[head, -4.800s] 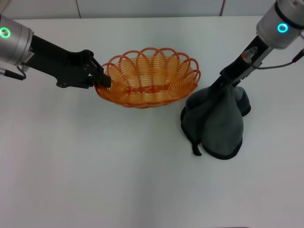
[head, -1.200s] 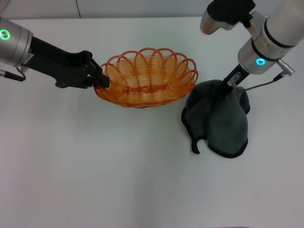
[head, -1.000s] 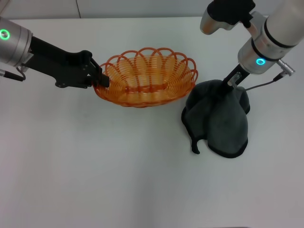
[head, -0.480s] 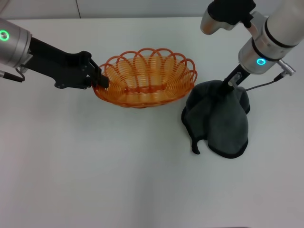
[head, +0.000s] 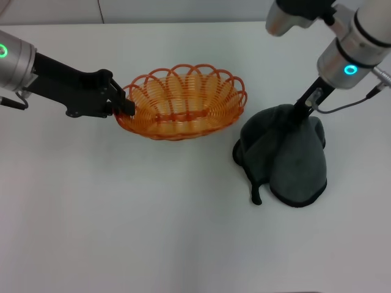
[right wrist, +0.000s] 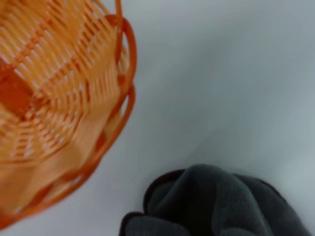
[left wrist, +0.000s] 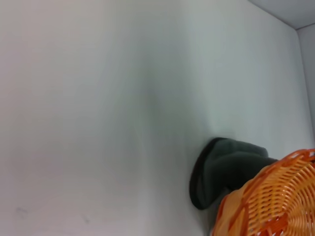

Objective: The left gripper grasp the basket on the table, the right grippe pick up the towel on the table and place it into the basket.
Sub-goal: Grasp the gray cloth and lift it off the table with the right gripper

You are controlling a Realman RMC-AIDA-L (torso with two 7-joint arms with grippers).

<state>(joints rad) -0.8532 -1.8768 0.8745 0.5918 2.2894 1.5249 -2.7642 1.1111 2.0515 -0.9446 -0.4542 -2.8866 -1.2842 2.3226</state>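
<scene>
Basket [head: 180,102] shifts left in my clenched left gripper [head: 125,105]; my right grippe [head: 300,112] pinches the towel [head: 287,155], limp, light, peaked on the table [head: 153,220] beside it, best held there.

L arm reaches in from left edge, slanting down, green ring lit. Left gripper [head: 125,105] clamped on rim of basket [head: 183,104]. R arm descends steeply from upper right, cyan ring lit, thin cable off wrist. Right grippe [head: 303,110] pinches top fold of towel [head: 287,155].
</scene>
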